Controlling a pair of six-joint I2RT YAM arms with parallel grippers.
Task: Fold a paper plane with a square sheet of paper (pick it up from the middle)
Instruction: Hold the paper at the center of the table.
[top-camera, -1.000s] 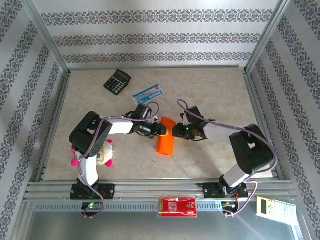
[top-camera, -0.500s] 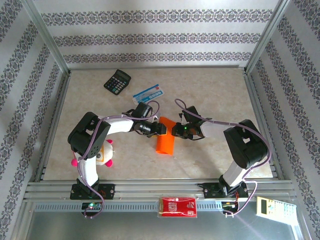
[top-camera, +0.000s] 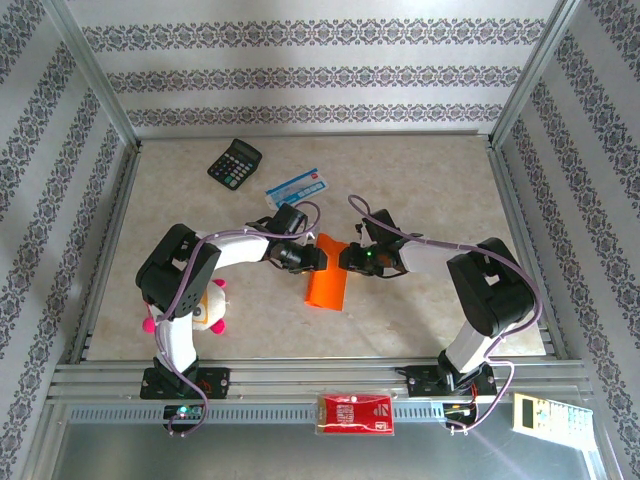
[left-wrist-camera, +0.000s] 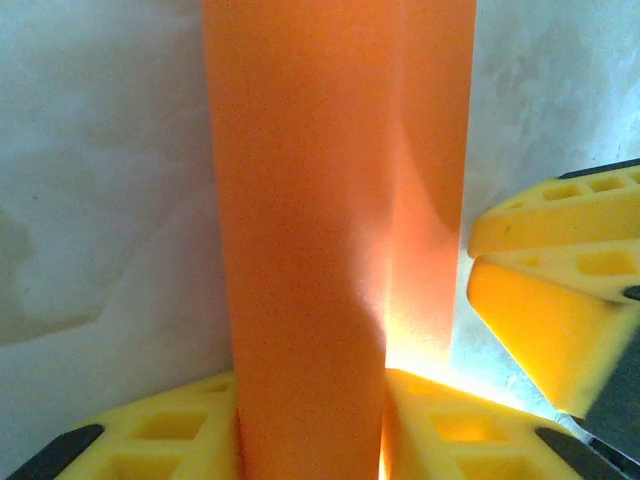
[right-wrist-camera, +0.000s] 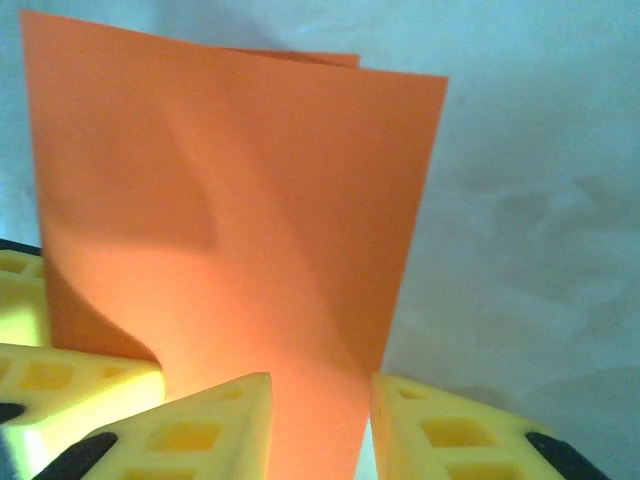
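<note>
The square sheet of paper (top-camera: 326, 288) is bright orange and folded over on itself, standing up off the tabletop near the middle. My left gripper (top-camera: 320, 257) meets its far end from the left and my right gripper (top-camera: 345, 258) from the right, tips almost touching. In the left wrist view the folded sheet (left-wrist-camera: 300, 250) runs up from between my yellow fingers (left-wrist-camera: 450, 425), which press its sides; the left gripper (left-wrist-camera: 310, 440) is part open around it. In the right wrist view the sheet (right-wrist-camera: 230, 200) fills the gap of the right gripper (right-wrist-camera: 320, 430), with both fingers (right-wrist-camera: 210, 430) part open over it.
A black calculator (top-camera: 235, 160) and a blue-and-white packet (top-camera: 296, 186) lie at the back left. A white toy with pink knobs (top-camera: 205, 305) sits by the left arm's base. A red packet (top-camera: 355, 412) rests on the front rail, with a pale handset (top-camera: 545, 415) at far right.
The left gripper moved a little to the left and the orange sheet shifted slightly left with it. The right arm's elbow moved back and to the left.
</note>
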